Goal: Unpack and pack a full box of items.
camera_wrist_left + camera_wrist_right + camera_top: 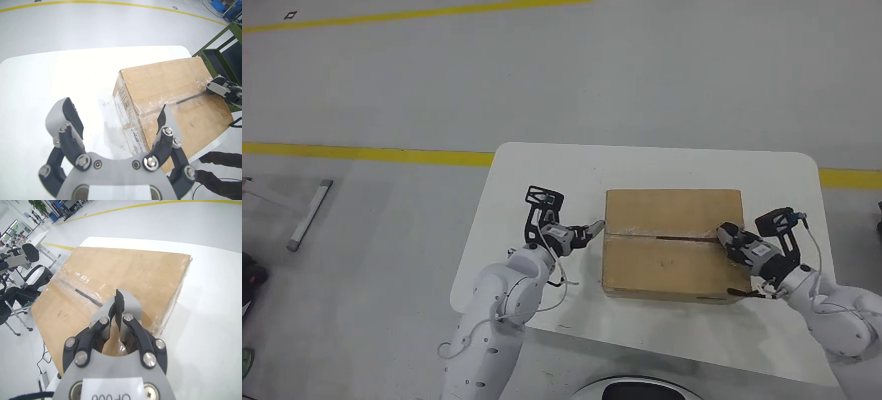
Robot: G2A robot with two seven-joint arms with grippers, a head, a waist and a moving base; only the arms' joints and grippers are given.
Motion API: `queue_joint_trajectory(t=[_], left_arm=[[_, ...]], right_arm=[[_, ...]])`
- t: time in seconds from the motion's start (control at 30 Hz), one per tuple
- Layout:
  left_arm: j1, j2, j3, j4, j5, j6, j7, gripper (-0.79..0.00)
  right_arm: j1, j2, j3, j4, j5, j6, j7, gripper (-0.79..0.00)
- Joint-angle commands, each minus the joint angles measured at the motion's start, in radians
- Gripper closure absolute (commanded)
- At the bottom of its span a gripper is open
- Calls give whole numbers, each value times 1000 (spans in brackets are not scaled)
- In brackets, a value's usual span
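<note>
Box [672,245] sits taped shut at the middle of the desk [542,190]. Left gripper [117,108], jaws spread, hovers at one end; right gripper [118,300], jaws pressed together at the other, should drag shallowly along the half-slit seam [657,237].

bright, even light | glare on table [56,79] | wrist-view edges bowed
</note>
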Motion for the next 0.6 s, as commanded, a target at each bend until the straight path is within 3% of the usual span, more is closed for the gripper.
queue_joint_trajectory(t=[0.0, 0.3, 0.57], left_arm=[[-1, 0, 2, 2, 1, -3, -1, -785], [-4, 1, 9, 7, 1, 0, -4, -785], [-1, 3, -2, -10, -19, 6, -9, -785]], right_arm=[[-19, 2, 26, -13, -1, 6, -5, 0], [-112, 9, 140, -52, 10, 4, -30, 0], [-146, 8, 200, 23, 73, -5, -83, 0]])
